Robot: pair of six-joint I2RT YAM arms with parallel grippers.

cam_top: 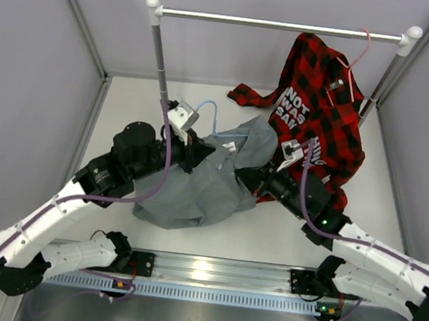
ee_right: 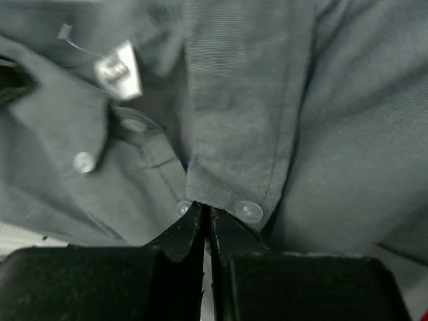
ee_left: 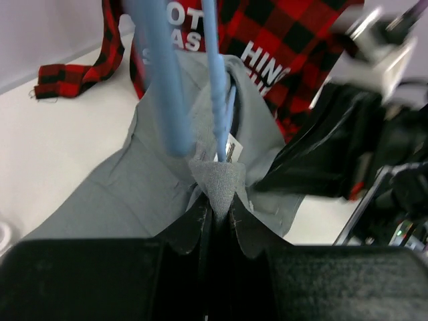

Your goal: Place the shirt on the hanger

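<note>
top external view: the left gripper (cam_top: 198,154) sits at the left upper edge of the grey shirt (cam_top: 195,193), which is held up above the white table (cam_top: 127,112) between the two arms. in the left wrist view the left gripper (ee_left: 217,212) has its jaws pressed together on a small fold of the shirt (ee_left: 127,180), and the light-blue hanger (ee_left: 164,87) rises right behind that pinch, its twisted neck going down into the collar beside a small label. from above, the hanger (cam_top: 211,112) shows its hook and part of its wire poking out of the shirt's top edge. the right gripper (cam_top: 248,177) meets the shirt's right side; its wrist view shows the jaws (ee_right: 204,215) closed to a sliver on the hem of the buttoned placket (ee_right: 234,134), a clear button (ee_right: 249,211) just beside them. further right, a red-and-black plaid shirt (cam_top: 322,103) hangs from a pink hanger (cam_top: 358,57) on the rail (cam_top: 280,25).
</note>
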